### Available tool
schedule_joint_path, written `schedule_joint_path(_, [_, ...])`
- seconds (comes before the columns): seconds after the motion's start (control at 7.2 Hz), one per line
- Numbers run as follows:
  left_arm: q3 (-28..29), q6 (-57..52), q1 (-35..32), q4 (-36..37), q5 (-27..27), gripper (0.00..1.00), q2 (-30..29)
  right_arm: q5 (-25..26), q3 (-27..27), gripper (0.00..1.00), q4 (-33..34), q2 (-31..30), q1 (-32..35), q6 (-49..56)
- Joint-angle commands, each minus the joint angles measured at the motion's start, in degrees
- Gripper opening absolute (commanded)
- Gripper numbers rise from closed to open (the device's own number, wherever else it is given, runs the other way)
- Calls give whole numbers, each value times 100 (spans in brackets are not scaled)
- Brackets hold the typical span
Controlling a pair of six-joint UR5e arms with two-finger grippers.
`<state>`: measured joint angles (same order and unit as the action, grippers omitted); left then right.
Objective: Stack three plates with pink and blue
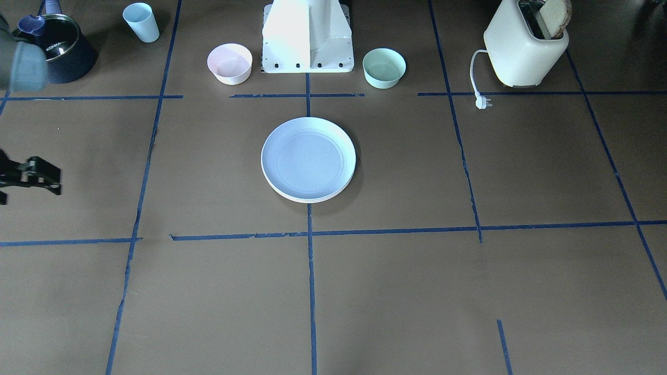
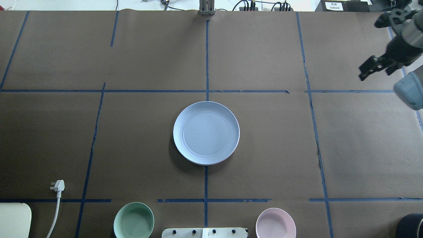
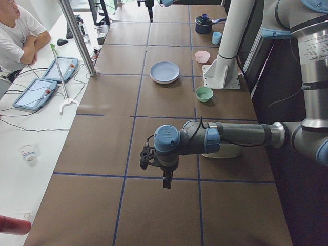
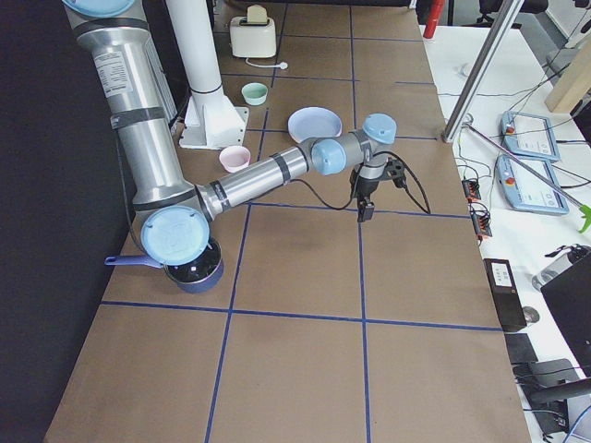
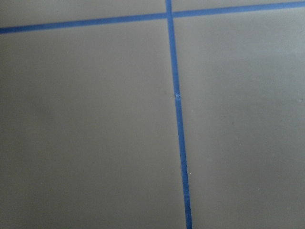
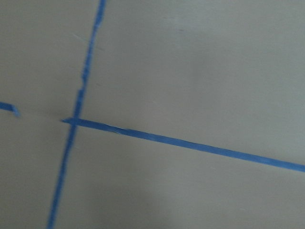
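A light blue plate (image 1: 308, 156) lies on top of a stack at the table's middle; it also shows in the overhead view (image 2: 206, 132). A cream rim (image 1: 312, 198) peeks out under it. The pink plate is hidden in the stack; I cannot make it out. My right gripper (image 2: 376, 71) hangs above bare table far to the robot's right of the stack, with its jaws apart and empty; it also shows at the front view's left edge (image 1: 26, 190). My left gripper (image 3: 164, 177) shows only in the left side view, far from the stack; I cannot tell if it is open.
A small pink bowl (image 1: 230, 63) and a mint-green bowl (image 1: 384, 67) flank the robot base (image 1: 307, 39). A toaster (image 1: 523, 47) with a loose plug (image 1: 483, 102) stands on the robot's left. A blue cup (image 1: 141, 22) and a dark pot (image 1: 62, 49) stand on its right.
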<state>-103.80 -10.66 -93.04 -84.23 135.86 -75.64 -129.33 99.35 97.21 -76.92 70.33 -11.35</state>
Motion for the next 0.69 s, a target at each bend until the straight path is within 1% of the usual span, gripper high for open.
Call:
schedule_joint_path(0.0, [141, 11, 5, -15, -7, 100, -47, -39, -12, 100, 343, -776, 1180, 2120])
schedule_joint_path(0.14, [98, 11, -4, -15, -7, 100, -47, -179, 23, 100, 308, -1181, 1568, 2424])
schedule_joint_path(0.28, [80, 11, -4, -15, -7, 100, -47, -293, 137, 100, 273, -1715, 1824, 2522])
schedule_joint_path(0.42, [62, 2, 5, -15, -7, 100, -56, -320, 286, 100, 38, -2234, 1879, 2436])
schedule_joint_path(0.56, [53, -15, 5, -23, -7, 100, -39, -321, 287, 100, -165, -2370, 1879, 2401])
